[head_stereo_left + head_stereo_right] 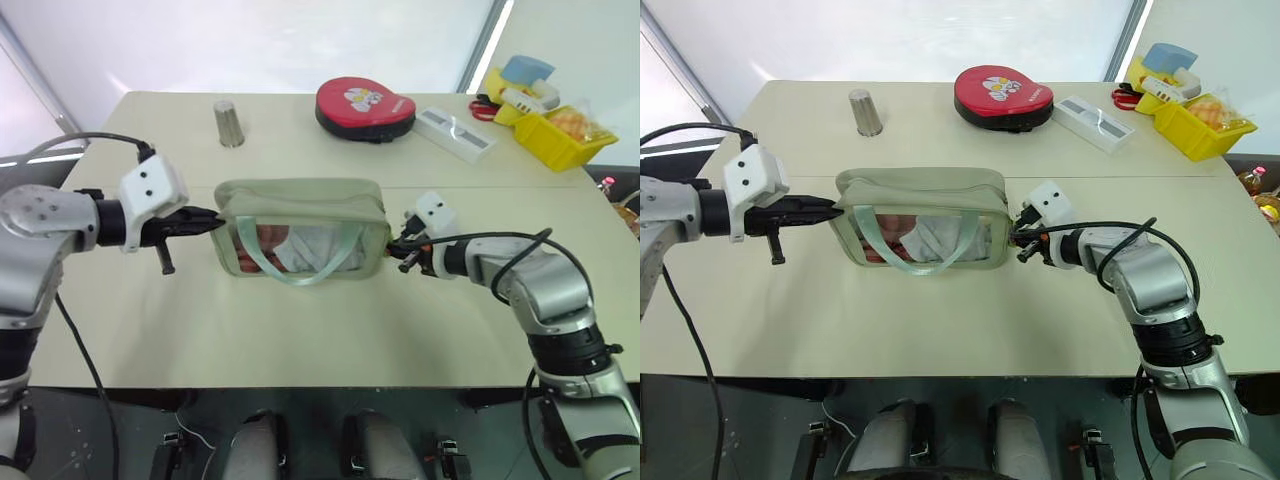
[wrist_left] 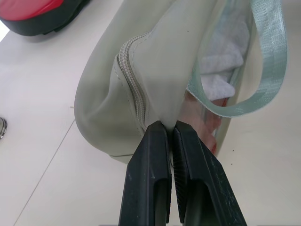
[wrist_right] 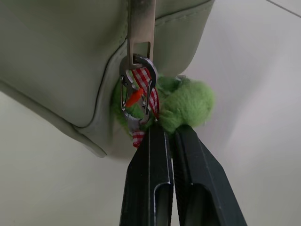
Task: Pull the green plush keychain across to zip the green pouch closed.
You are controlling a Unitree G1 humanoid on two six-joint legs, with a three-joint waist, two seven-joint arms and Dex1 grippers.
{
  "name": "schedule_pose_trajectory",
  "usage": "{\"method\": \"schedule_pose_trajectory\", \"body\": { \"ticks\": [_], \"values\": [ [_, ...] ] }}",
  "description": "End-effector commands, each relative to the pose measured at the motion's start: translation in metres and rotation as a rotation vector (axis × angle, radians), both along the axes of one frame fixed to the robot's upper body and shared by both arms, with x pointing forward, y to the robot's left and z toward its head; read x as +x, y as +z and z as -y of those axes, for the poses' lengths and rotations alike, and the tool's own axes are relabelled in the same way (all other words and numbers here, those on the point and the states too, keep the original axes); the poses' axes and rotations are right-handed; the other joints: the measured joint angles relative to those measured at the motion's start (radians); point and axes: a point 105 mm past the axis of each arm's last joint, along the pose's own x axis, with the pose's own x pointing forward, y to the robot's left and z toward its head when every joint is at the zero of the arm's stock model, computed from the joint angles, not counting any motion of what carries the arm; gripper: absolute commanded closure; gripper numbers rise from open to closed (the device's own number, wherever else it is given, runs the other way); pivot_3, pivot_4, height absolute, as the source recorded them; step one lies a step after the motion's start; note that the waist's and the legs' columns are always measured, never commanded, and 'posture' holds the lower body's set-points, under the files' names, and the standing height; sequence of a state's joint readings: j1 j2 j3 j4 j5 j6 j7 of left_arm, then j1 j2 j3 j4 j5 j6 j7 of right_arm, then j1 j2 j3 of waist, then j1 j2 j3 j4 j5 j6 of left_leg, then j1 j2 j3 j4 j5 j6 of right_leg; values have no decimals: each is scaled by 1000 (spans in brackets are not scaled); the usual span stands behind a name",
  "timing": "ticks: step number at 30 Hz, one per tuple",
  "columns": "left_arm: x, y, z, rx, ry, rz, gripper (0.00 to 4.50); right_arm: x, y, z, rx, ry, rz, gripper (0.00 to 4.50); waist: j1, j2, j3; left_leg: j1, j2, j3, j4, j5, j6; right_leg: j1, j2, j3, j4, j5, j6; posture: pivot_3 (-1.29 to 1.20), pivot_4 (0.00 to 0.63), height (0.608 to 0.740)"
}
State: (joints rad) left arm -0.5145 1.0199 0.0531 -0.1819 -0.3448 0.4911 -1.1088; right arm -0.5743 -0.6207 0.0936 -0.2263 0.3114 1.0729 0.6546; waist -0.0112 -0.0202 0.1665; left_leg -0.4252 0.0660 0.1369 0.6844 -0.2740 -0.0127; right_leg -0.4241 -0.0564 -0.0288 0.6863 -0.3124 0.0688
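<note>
Beige table (image 1: 300, 340) bears sage green pouch (image 1: 300, 205); right end effector (image 3: 170, 134) pinches fuzzy lime green plush keychain (image 3: 186, 106).

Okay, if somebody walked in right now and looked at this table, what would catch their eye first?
Probably the green pouch at the table's middle, pinched at both ends: the left gripper is shut on its left end, and the right gripper is shut on the green plush keychain hanging from the zipper pull. Behind it, a red round case stands out.
</note>
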Motion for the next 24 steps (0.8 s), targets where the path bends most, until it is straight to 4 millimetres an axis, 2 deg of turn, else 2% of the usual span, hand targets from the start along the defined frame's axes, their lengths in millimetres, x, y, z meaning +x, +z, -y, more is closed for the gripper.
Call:
{"method": "schedule_pose_trajectory", "body": {
  "ticks": [1, 6, 8, 11, 17, 21, 24],
  "values": [
    [-1, -5, -3, 23, 12, -15, 4500, 0, 4, 6, -55, 19, 37, 4424, -1, 0, 0, 0, 0, 0, 0, 0, 0, 0, 0, 0, 0, 0, 0, 0, 150, 740],
    [1, -5, -1, 18, 10, -9, 4500, 7, 6, 18, -119, 24, 79, 4424, -2, 0, 0, 0, 0, 0, 0, 0, 0, 0, 1, 0, 0, 0, 0, 0, 150, 740],
    [1, -6, 0, 17, 8, -6, 4500, 6, -1, 19, -217, 76, 111, 4424, -2, 0, 0, 0, 0, 0, 0, 0, 0, 0, 1, 0, 0, 0, 0, 0, 150, 740],
    [2, -6, 1, 16, 6, -2, 4500, 5, -7, 17, -332, 157, 166, 4424, -2, 0, 0, 0, 0, 0, 0, 0, 0, 0, 0, 0, 0, 0, 0, 0, 150, 740],
    [3, -6, 0, 16, 9, 5, 4500, 8, -12, 8, -451, 251, 259, 4424, -2, 0, 0, 0, 0, 0, 0, 0, 0, 0, 0, 0, 0, 0, 0, 0, 150, 740],
    [3, -6, 1, 16, 7, 9, 4500, 9, -17, 3, -443, 273, 273, 4424, -2, 0, 0, 1, 0, 0, 0, 0, 0, 0, 0, 0, 0, 0, 0, 0, 150, 740],
    [3, -5, -1, 19, 11, 11, 4500, 15, -1, 4, -347, 221, 267, 4424, -2, 0, 0, 1, 0, 0, 0, 0, 0, 0, 1, 0, 0, 0, 0, 0, 150, 740]
  ]
}}
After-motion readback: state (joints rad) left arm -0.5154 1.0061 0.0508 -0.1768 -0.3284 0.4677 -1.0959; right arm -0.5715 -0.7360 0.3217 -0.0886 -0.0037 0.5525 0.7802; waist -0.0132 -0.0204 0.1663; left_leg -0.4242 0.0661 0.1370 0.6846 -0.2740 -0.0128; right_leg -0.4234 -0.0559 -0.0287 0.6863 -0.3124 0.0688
